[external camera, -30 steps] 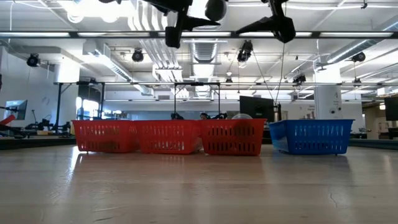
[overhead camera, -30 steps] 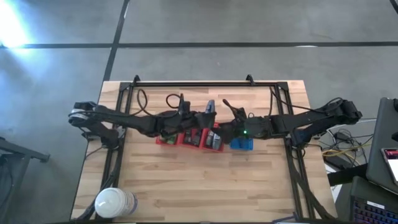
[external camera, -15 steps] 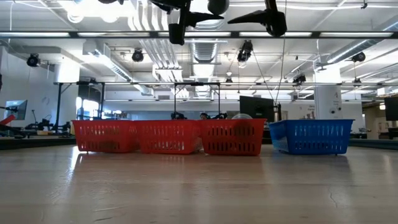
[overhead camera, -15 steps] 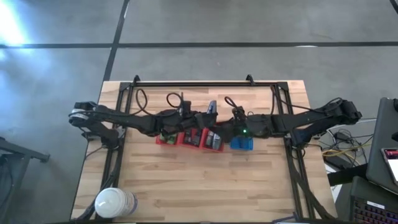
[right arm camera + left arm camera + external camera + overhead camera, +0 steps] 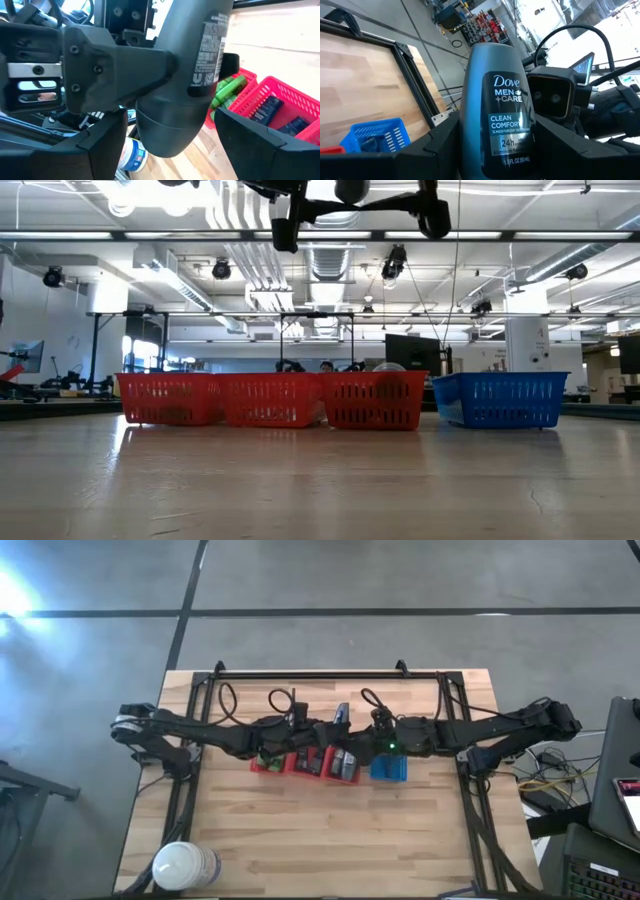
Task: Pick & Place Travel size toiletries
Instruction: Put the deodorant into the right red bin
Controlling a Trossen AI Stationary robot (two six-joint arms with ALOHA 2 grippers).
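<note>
Arms level, left claw gripping deodorant bottle

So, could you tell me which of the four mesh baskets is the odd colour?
The blue basket, at the right end of the row in the low view; the other three baskets are red.

A robotics lab: open hall with ceiling ducts, strip lights, monitors and a wooden bench.
</note>
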